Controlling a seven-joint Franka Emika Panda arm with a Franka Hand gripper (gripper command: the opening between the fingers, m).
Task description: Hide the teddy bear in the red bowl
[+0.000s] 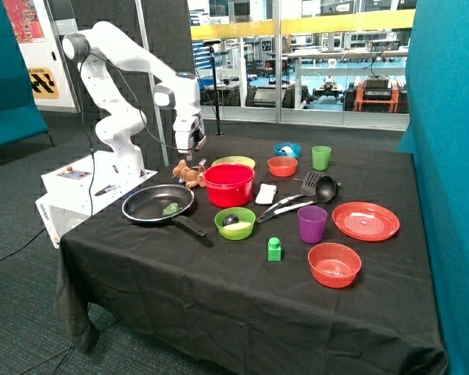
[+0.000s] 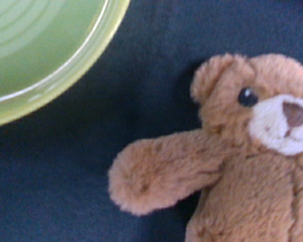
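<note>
Tool [image 1: 190, 147] hanging just above the teddy bear [image 1: 187, 173], near the back corner of the bench [image 1: 219, 281] by the robot's base; open or closed, cannot tell, no fingers visible from the wrist. Bear lying on the black cloth, touching or nearly touching the outer wall of the red bowl [image 1: 228, 185] at the bowl's 9 o'clock in the outside view, not inside it. From the wrist, seen face up [image 2: 242, 161], one arm stretched out toward the yellow-green bowl [image 2: 40, 55], a strip of dark cloth between paw and rim. Same yellow-green bowl [image 1: 234, 162] just behind the red bowl at its 12 o'clock. Black frying pan [image 1: 158, 205] at the bear's 7 o'clock, a small green item inside. Lime green bowl [image 1: 234, 223] at the red bowl's 6 o'clock, something dark and something pale in it. White block [image 1: 266, 193] just beside the red bowl at 3 o'clock, black spatula [image 1: 309, 186] and ladle [image 1: 316, 194] beyond. Further along, purple cup [image 1: 312, 224], small green block [image 1: 274, 249], red plate [image 1: 366, 221], shallow translucent red bowl [image 1: 334, 264]. At the far edge, blue bowl [image 1: 287, 149], small orange-red bowl [image 1: 282, 166], green cup [image 1: 321, 157].
</note>
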